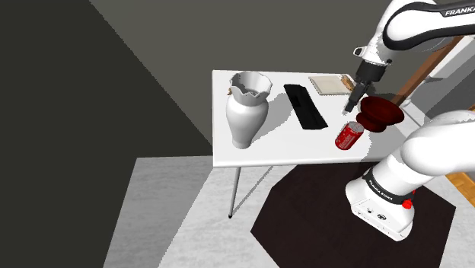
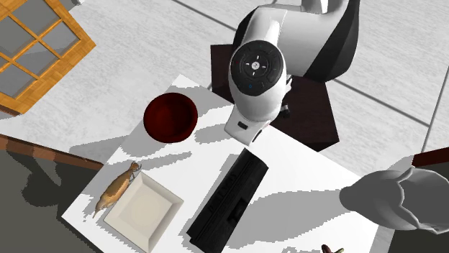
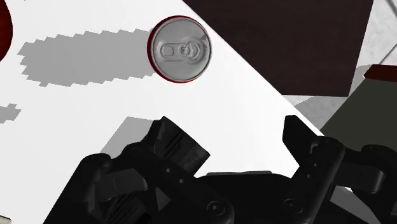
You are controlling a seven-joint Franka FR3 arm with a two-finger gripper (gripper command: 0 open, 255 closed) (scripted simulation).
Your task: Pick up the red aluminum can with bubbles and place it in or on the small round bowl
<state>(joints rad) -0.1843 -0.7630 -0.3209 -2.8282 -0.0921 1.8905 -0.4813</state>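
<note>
So the gripper (image 3: 230,127) is hovering with its black fingers spread wide, clasping nothing. The red can (image 3: 180,49) is standing upright on the smooth white table (image 1: 289,148), showing its round silvery lid, near the dark-red round bowl (image 1: 380,113) at the shoulder view's right.

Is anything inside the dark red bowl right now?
Nothing seen: the second exterior view looks down into the dark red bowl and its inside is bare. What lies under its base is covered. The red can is outside it.
</note>
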